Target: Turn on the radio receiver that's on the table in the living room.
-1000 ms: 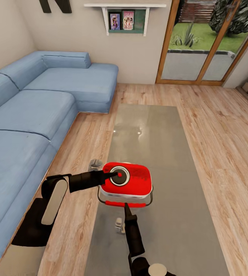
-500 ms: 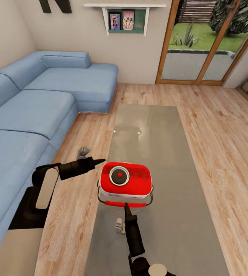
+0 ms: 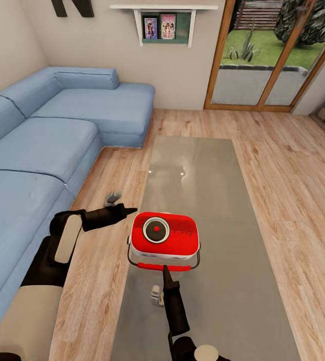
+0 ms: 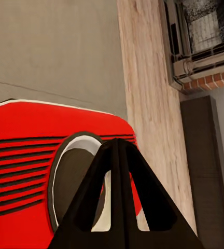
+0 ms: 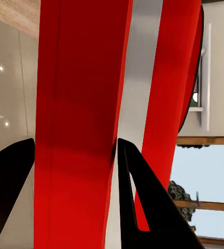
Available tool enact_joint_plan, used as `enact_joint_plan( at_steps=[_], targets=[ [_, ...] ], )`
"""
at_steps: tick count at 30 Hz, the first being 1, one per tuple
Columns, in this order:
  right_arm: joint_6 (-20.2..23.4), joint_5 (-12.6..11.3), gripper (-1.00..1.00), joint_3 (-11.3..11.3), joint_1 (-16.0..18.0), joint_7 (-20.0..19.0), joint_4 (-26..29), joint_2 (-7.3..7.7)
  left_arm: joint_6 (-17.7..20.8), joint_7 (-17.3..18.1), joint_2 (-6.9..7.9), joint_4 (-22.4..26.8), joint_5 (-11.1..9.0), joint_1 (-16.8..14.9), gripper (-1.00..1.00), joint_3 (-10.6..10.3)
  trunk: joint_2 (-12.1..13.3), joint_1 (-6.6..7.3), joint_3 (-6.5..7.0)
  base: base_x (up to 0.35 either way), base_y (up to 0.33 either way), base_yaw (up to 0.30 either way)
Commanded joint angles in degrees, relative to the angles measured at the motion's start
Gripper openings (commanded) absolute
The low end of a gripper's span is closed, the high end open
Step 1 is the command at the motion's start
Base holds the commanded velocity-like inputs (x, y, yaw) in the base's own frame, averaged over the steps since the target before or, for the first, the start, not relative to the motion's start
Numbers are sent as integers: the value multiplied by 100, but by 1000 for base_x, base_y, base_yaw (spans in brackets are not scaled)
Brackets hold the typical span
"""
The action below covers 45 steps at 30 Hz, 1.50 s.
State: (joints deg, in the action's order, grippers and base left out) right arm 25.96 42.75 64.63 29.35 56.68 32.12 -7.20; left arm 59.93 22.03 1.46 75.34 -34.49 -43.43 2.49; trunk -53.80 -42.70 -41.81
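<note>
The red radio receiver [image 3: 175, 238] lies flat on the near part of the long glossy table [image 3: 197, 170], with its white-ringed dial [image 3: 156, 229] facing up and its wire handle toward me. My left gripper [image 3: 131, 210] is shut and hovers just left of the radio, apart from it. In the left wrist view its joined tips [image 4: 117, 148] point across the dial [image 4: 65, 176] and the speaker grille [image 4: 18, 166]. My right gripper [image 3: 164, 269] is closed on the radio's red handle. The right wrist view has its fingers [image 5: 75, 141] on either side of the red handle.
A blue sectional sofa [image 3: 42, 145] runs along the left, close to my left arm. Light wood floor [image 3: 293, 200] surrounds the table. Glass doors [image 3: 268, 55] and a wall shelf [image 3: 165, 22] stand at the back. A brick fireplace [image 4: 205, 52] and dark brown furniture [image 4: 208, 166] appear in the left wrist view.
My left gripper has drawn back from the radio's dial to a spot left of the radio, and the left elbow has shifted. The radio and right arm have not moved.
</note>
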Motion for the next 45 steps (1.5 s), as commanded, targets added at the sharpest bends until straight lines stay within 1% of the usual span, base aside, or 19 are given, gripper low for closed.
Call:
enact_joint_plan(
  at_steps=[1, 5, 8, 10, 13, 14, 15, 18, 21, 30, 31, 33, 34, 36, 37, 38, 42, 45],
  targets=[
    [24, 28, -100, 6, 1, 10, 2, 0, 1, -9, -31, -79, 3, -85, -100, -2, 0, 0, 0, 0, 0, 0],
    [23, 29, -100, 6, 1, 10, -1, -2, 1, -14, -102, -121, -1, -206, -100, -3, 0, 0, 0, 0, 0, 0],
    [24, 31, -100, 6, 1, 10, -3, -8, 1, -16, -294, -140, 10, -338, -100, -42, 0, 0, 0, 0, 0, 0],
    [24, 32, -100, 6, 1, 10, -3, -9, 4, -78, -387, -148, 17, -366, -100, -59, 0, 0, 0, 0, 0, 0],
    [22, 31, -100, 6, 1, 10, -3, -9, 7, -385, -542, -144, 21, -399, -100, -93, 0, 0, 0, 0, 0, 0],
    [23, 32, -100, 6, 1, 10, -3, -9, 7, -458, -601, -143, 21, -414, -100, -143, 0, 0, 0, 0, 0, 0],
    [23, 32, -100, 6, 1, 10, -2, -9, 7, -487, -624, -143, 21, -424, -100, -199, 0, 0, 0, 0, 0, 0],
    [18, 32, -100, 6, 1, 8, -3, -9, 7, -527, -654, -148, 22, -477, -100, -376, 0, 0, 0, 0, 0, 0],
    [16, 32, -100, 6, 1, 8, -3, -11, 7, -538, -651, -159, 22, -500, -100, -444, 0, 0, 0, 0, 0, 0],
    [15, 31, -100, 6, 1, -7, -20, -17, 7, -550, -632, -325, 22, -582, -100, -484, 0, 0, 0, 0, 0, 0],
    [15, 31, -100, 6, 1, -6, -20, -18, 7, -551, -607, -342, 22, -585, -100, -505, 0, 0, 0, 0, 0, 0],
    [15, 32, -100, 6, 1, -3, -21, -18, 7, -551, -575, -384, 23, -587, -100, -583, 0, 0, 0, 0, 0, 0],
    [15, 32, -100, 6, 1, -1, -21, -18, 7, -551, -540, -422, 23, -587, -100, -681, 0, 0, 0, 0, 0, 0],
    [15, 31, -100, 6, 1, -5, -21, -16, 7, -551, -450, -493, 22, -587, -100, -931, 0, 0, 0, 0, 0, 0],
    [15, 31, -100, 6, 1, -10, -21, -12, 7, -551, -378, -530, 22, -588, -100, -1136, 0, 0, 0, 0, 0, 0],
    [15, 32, -100, 6, 1, -12, -21, -11, 7, -552, -351, -539, 22, -588, -100, -1193, 0, 0, 0, 0, 0, 0],
    [15, 32, -100, 6, 1, -16, -21, -17, 7, -551, -288, -553, 22, -588, -100, -1285, 0, 0, 0, 0, 0, 0],
    [15, 32, -100, 6, 1, -20, -21, -18, 7, -551, -267, -555, 22, -588, -100, -1299, 0, 0, 0, 0, 0, 0]
  ],
)
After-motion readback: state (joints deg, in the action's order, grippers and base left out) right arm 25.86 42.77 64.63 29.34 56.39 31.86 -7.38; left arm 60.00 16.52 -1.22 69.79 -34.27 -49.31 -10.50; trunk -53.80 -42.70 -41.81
